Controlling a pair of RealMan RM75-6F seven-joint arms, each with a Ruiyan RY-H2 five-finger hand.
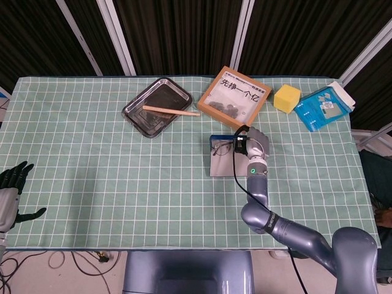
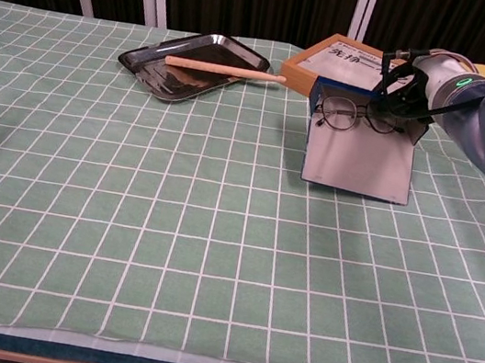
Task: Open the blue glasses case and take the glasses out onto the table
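Chest view: the glasses (image 2: 356, 117) lie on the opened blue glasses case, which is gripped at its far edge by the right robot hand (image 2: 408, 91), while the left robot hand (image 1: 11, 190) is held empty, fingers apart.

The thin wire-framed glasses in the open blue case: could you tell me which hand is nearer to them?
Right. The right hand grips the case; the left hand idles at the table's far left edge.

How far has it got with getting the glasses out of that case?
The blue glasses case already lies open. The right hand is gripping the case at its far edge. The thin wire-framed glasses are not yet set down on the green checked tablecloth. The left hand waits idle.
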